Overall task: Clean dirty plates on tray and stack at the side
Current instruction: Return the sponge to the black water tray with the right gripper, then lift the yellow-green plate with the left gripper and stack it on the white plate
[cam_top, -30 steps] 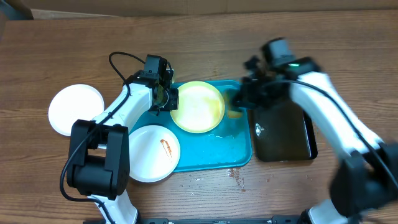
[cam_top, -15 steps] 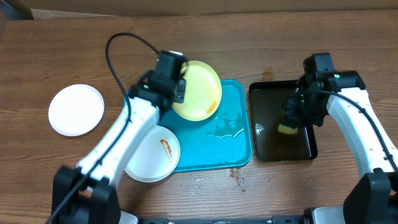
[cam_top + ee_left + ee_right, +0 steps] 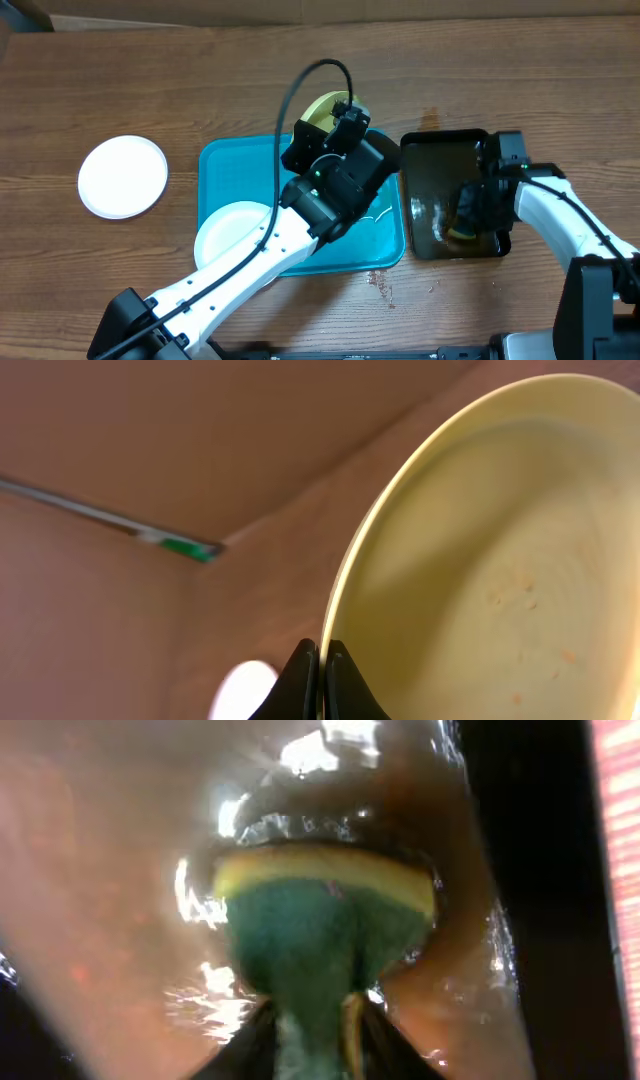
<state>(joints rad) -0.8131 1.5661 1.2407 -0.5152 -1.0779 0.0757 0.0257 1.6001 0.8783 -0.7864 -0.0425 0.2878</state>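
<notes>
Above the far edge of the turquoise tray (image 3: pixel 225 160), the left gripper (image 3: pixel 322 665) pinches the rim of the pale yellow-green plate (image 3: pixel 500 560), jaws fully closed. From overhead, its arm hides most of that plate. It also partly covers a white plate (image 3: pixel 232 232) at the tray's near left corner. Another white plate (image 3: pixel 123 176) lies off the tray, near the left edge of the table (image 3: pixel 100 80). The right gripper (image 3: pixel 310 1020) is letting go of a green-and-yellow sponge (image 3: pixel 325 910) in the wet black tray (image 3: pixel 440 160).
</notes>
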